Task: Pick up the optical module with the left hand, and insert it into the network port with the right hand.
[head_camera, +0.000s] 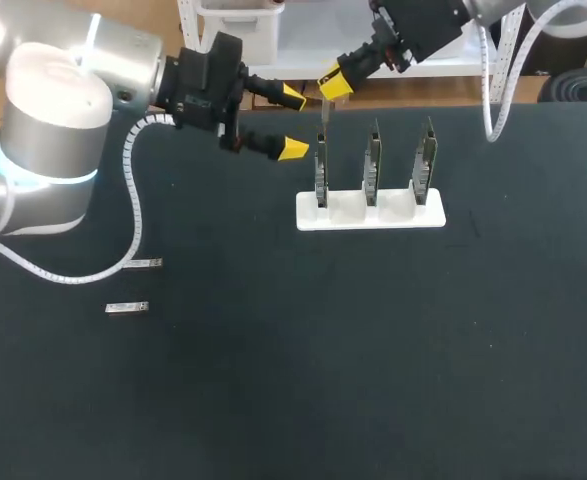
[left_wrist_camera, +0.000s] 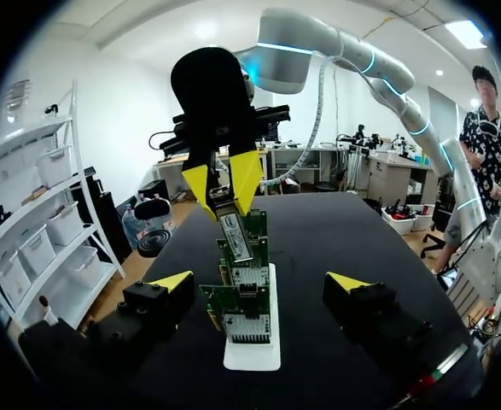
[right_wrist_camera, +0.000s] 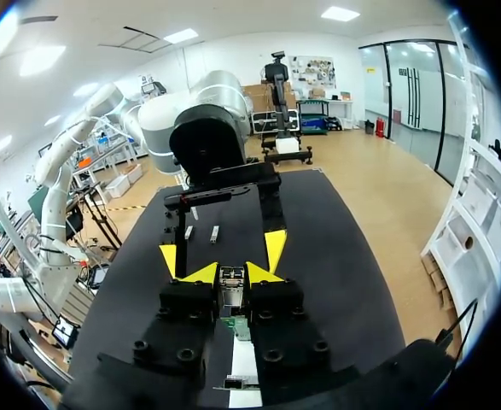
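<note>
My right gripper [head_camera: 331,86] is shut on a silver optical module [head_camera: 325,122] that hangs straight down over the leftmost of three upright network cards [head_camera: 321,170] in a white stand [head_camera: 370,212]. In the right wrist view the module [right_wrist_camera: 231,289] sits between the yellow tips of the right gripper [right_wrist_camera: 232,275], with a card [right_wrist_camera: 241,329] just below. My left gripper [head_camera: 293,123] stands open and holds nothing, just left of the stand. From the left wrist the open left gripper [left_wrist_camera: 259,282] faces the row of cards [left_wrist_camera: 243,299] end on, with the held module [left_wrist_camera: 233,232] above them.
Two spare modules lie on the black table at the left, one [head_camera: 146,263] nearer the arm's cable and one [head_camera: 126,307] in front of it. A white spiral cable [head_camera: 133,200] trails from my left arm onto the table.
</note>
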Tool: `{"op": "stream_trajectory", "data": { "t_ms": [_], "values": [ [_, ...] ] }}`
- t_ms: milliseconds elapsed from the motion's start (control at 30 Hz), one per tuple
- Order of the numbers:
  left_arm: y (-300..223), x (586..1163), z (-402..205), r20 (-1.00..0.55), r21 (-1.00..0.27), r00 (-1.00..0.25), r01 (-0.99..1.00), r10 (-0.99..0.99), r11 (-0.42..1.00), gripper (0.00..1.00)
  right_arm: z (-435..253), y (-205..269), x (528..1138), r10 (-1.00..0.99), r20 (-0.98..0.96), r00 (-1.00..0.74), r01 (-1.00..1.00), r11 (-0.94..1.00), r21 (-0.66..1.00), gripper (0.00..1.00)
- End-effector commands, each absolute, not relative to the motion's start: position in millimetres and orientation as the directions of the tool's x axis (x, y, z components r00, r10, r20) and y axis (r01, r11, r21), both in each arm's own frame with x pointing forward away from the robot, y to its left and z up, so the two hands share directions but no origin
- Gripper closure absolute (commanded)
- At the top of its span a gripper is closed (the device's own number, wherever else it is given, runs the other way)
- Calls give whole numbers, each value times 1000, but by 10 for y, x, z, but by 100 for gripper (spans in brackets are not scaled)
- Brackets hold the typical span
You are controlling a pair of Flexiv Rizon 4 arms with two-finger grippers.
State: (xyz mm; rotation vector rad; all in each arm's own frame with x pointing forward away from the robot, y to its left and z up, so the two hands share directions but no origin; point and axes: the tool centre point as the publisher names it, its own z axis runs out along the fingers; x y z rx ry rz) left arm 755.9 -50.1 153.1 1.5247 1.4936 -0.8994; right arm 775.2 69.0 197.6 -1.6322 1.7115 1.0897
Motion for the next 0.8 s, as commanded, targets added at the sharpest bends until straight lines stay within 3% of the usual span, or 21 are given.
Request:
{"op": "stream_trajectory", "data": {
  "t_ms": [33, 800],
  "values": [
    [-503, 7579, 1515, -895, 55, 44, 998, 445, 11, 0, 1972, 681, 7752, -550, -825, -129, -980, -56, 191, 100],
    [-432, 7588, 1424, -873, 27, 11, 999, 488, 25, 0, 1973, 673, 7774, -557, -821, -125, -979, -64, 193, 100]
  ]
}}
